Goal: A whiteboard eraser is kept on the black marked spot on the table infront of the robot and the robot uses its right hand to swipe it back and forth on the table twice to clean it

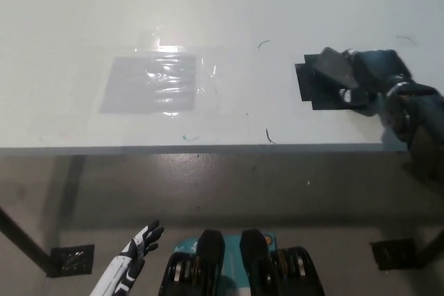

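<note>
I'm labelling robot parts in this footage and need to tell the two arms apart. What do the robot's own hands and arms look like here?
The left hand is white with black fingertips and dark gaps between its segments, on a slim white forearm with a black marking near the wrist. The right hand is dark grey to black, bulkier, with a small pale spot near a fingertip, on a thick black arm. No cables are visible on either.
</note>
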